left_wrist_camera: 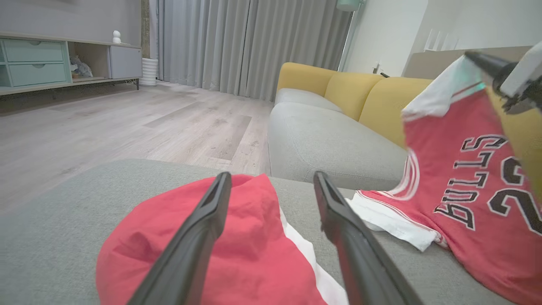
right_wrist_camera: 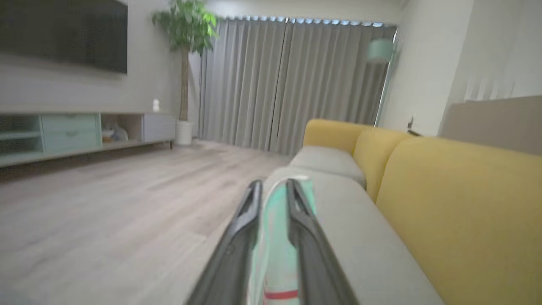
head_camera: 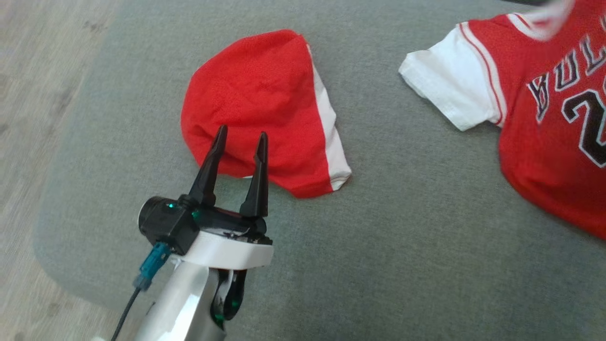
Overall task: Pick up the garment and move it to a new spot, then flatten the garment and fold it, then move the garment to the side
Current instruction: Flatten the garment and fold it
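We see the jersey (head_camera: 530, 156), a red mesh knit with white sleeves, red piping and stitched black-and-white lettering, at the right end of the grey woven cushion (head_camera: 402, 246). One sleeve and the lower body lie on the cushion, while the far shoulder is lifted off it. The right gripper (right_wrist_camera: 273, 182) is clenched on that raised part, with a pale strip of cloth crossed by a red stripe pinched between its two narrow dark fingers. Well apart to the left, the shorts (head_camera: 255, 94) lie as a rounded, folded mound of the same red mesh with a white side band. The left gripper (head_camera: 242, 131) hangs low over the near edge of the shorts on a pale forearm that rises from the bottom of the head view. Its tapered fingers are spread wide and hold nothing; whether the tips touch the cloth we cannot tell. Between shorts and jersey lies a bare stretch of cushion. The cushion's rounded left edge drops to the pale wood-plank floor (head_camera: 28, 118), and beyond the cushion runs a sofa (right_wrist_camera: 457, 203) with yellow backs.
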Robot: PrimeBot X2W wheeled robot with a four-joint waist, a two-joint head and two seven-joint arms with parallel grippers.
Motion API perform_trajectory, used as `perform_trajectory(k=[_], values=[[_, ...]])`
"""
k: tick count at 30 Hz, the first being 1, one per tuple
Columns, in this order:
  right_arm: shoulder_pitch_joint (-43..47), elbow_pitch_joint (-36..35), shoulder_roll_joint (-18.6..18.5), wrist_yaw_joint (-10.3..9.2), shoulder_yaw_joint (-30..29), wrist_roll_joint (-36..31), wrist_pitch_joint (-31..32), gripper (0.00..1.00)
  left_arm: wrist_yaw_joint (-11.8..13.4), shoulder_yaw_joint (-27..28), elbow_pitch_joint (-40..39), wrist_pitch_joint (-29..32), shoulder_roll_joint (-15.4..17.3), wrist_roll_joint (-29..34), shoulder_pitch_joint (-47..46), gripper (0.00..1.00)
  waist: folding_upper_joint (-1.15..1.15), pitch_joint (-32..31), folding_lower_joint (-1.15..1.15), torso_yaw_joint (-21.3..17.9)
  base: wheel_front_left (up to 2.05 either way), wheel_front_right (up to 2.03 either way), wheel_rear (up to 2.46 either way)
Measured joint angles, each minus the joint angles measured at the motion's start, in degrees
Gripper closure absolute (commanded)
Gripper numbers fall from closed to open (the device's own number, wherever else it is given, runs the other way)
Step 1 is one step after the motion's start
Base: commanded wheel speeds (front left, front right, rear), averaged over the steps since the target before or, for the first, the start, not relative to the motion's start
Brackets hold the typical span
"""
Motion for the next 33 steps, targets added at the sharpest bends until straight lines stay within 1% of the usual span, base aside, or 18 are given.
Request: perform_trajectory(k=[2,6,8,10,13,14,16,21,25,27,28,29,30,31,33], values=[[0.22,4.75,-0.33,0.0,1.15,-3.08,0.44,0.0,0.35,-0.34,-0.03,0.0,0.0,-0.45,-0.16,0.0,0.0,0.66,0.0,0.64,0.0,0.0,0.0],[0.55,10.06,0.63,0.0,0.33,-4.39,-1.21,0.0,0.79,-0.31,-0.05,0.0,-0.01,-0.43,-0.68,0.0,0.0,0.76,0.0,0.02,0.0,0.0,0.0],[0.65,10.99,1.44,0.0,-0.82,-4.37,-2.74,0.0,0.78,-0.15,-0.05,0.0,-0.02,-0.41,-0.7,0.0,0.0,0.36,-0.02,-0.89,0.0,0.0,0.0],[1.3,11.01,2.65,0.0,-0.69,-4.38,-4.02,0.0,0.77,0.49,-0.04,-0.01,-0.03,-0.19,-0.69,0.0,0.0,-0.15,-0.01,-2.11,0.0,0.0,0.0],[4.32,9.82,5.71,0.0,-0.51,-3.13,-5.11,0.0,0.62,1.98,-0.01,-0.01,-0.02,0.83,-0.64,0.0,0.0,-1.12,-0.02,-4.46,0.0,0.0,0.0],[7.49,7.58,8.05,0.0,-1.09,-1.01,-5.37,0.0,0.25,3.08,0.08,-0.01,-0.02,1.43,-0.6,0.0,0.0,-1.97,-0.01,-6.26,0.0,0.0,0.0],[11.61,3.74,10.31,0.0,-1.98,1.2,-5.45,0.0,0.11,3.97,0.14,-0.01,-0.04,1.71,-0.46,0.0,0.0,-3.03,-0.02,-8.13,0.0,0.0,0.0],[25.94,-9.47,13.97,0.0,-2.74,5.49,-5.47,0.0,-0.52,5.21,0.55,-0.01,-0.03,2.12,0.71,0.0,0.0,-6.24,-0.02,-12.69,0.0,0.0,0.0],[40.78,-17.45,14.89,0.0,-1.44,6.83,-5.47,0.0,-0.74,5.71,1.33,0.0,-0.01,2.76,3.0,0.0,0.0,-8.69,-0.03,-16.33,0.0,0.0,0.0],[47.49,-20.12,14.91,0.0,0.32,9.88,-5.47,0.0,-0.78,5.79,1.67,0.0,-0.01,3.01,3.66,0.0,0.0,-9.67,-0.03,-18.07,0.0,0.0,0.0],[50.3,-21.21,15.1,0.0,0.99,10.38,-5.46,0.0,-1.14,5.79,1.82,-0.01,0.0,3.14,3.86,0.0,0.0,-10.06,-0.03,-18.9,0.0,0.0,0.0],[52.86,-22.23,15.27,0.0,1.7,10.34,-5.46,0.0,-1.26,5.79,2.12,-0.01,0.01,3.18,3.96,0.0,0.0,-10.43,-0.03,-19.7,0.0,0.0,0.0],[52.86,-22.23,15.27,0.0,1.7,10.34,-5.46,0.0,-1.26,5.79,2.12,-0.01,0.01,3.18,3.96,0.0,0.0,-10.43,-0.03,-19.7,0.0,0.0,0.0],[55.05,-23.18,15.51,0.0,1.94,10.16,-5.46,0.0,-1.3,5.75,2.47,-0.01,0.0,3.19,4.02,0.0,0.0,-10.78,-0.03,-20.43,0.0,0.0,0.0],[58.17,-24.66,15.85,0.0,1.92,11.65,-5.46,0.0,-1.68,5.87,2.79,0.0,0.01,3.2,4.18,0.0,0.0,-11.3,-0.03,-21.71,0.0,0.0,0.0]])
